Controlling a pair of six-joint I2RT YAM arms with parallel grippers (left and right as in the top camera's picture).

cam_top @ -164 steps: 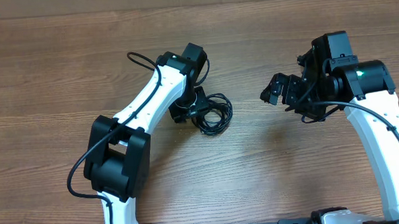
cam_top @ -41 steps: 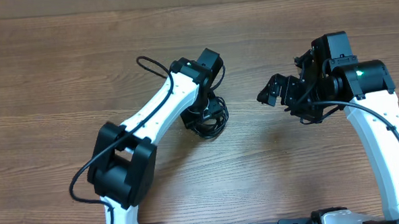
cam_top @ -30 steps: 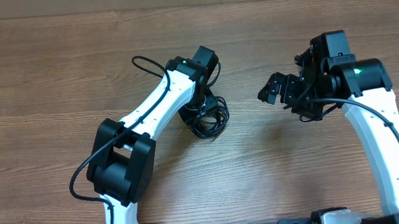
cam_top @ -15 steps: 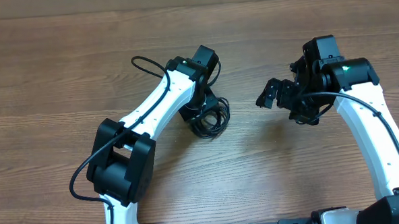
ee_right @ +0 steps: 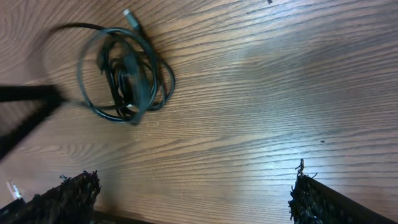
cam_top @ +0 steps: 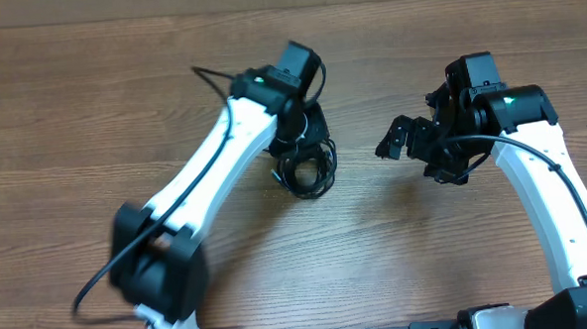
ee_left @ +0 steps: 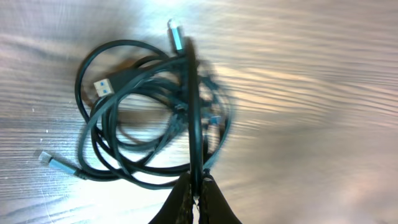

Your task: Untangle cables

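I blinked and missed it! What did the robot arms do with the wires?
The left arm shifted right over the cables, and its jaws shut on one strand. The right arm edged left, jaws open as before. The cables began to lift off the table.

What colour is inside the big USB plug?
Blue; the USB plug shows best in the left wrist view.

2 white arms with black joints
Left arm (cam_top: 210, 173) and right arm (cam_top: 543, 188) each trail 1 black cable; green light (cam_top: 510, 100) on the right; left gripper (ee_left: 198, 196) and right gripper (cam_top: 392, 140) black.
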